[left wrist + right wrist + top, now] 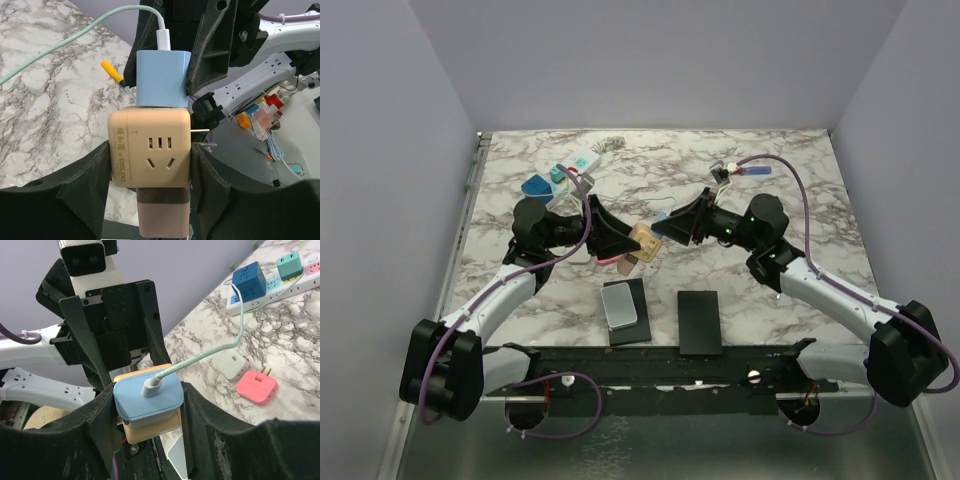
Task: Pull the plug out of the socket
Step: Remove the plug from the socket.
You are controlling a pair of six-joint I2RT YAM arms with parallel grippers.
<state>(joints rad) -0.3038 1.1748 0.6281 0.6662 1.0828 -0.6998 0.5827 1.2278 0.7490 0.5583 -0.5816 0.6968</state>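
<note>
A tan cube socket (150, 147) is clamped between my left gripper's (150, 165) black fingers and held above the table. A brown adapter (162, 212) is plugged into its near face. A light blue plug (162, 77) with a mint cable (65, 42) sits flush in its far face. My right gripper (147, 405) is shut on that blue plug (145, 395), with the tan cube (150, 427) behind it. In the top view both grippers, left (620, 240) and right (675, 225), meet at the cube (643, 245) mid-table. The white power strip (570, 165) lies back left.
The power strip (295, 287) carries a dark blue cube (248, 280) and a teal adapter (289, 265). A pink adapter (256, 386) and a white one (232, 365) lie on the marble. A grey device (623, 305) and a black pad (699, 320) lie near the front edge.
</note>
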